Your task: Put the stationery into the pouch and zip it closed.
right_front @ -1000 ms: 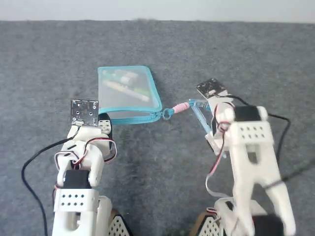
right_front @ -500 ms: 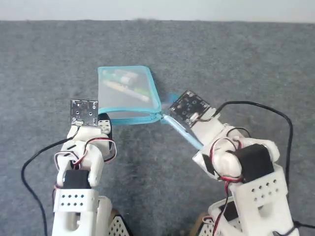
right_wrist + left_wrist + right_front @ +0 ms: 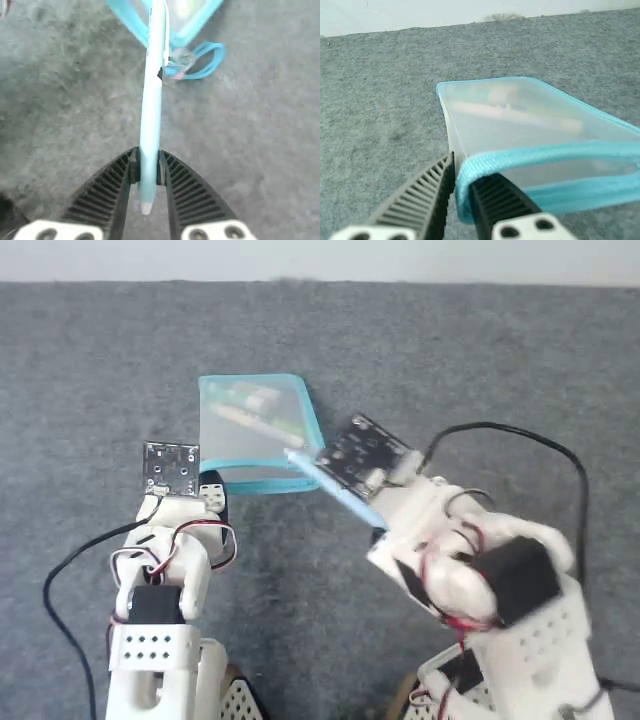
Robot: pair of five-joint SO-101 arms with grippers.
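Pouch (image 3: 255,430) lies flat on the grey tabletop (image 3: 100,360), with at least 2 pieces of stationery visible through its clear face.

Left gripper (image 3: 461,172): fingers pinching the pouch's turquoise zip band at the near corner.

Right gripper (image 3: 146,160): fingers pressed onto a pale blue pen (image 3: 152,90), held near its rear end. The pen's front end points at the pouch mouth beside the zip loop (image 3: 205,57). Whether the tip is inside yet cannot be told.

Step in hand, as judged: inserting the pen.

Recommendations:
- Left grip should not slacken, so the mouth is lifted.
- Drive the pen along its own axis, low and shallow.
- Steer clear of the loop.
- Release only once most of the barrel is inside.
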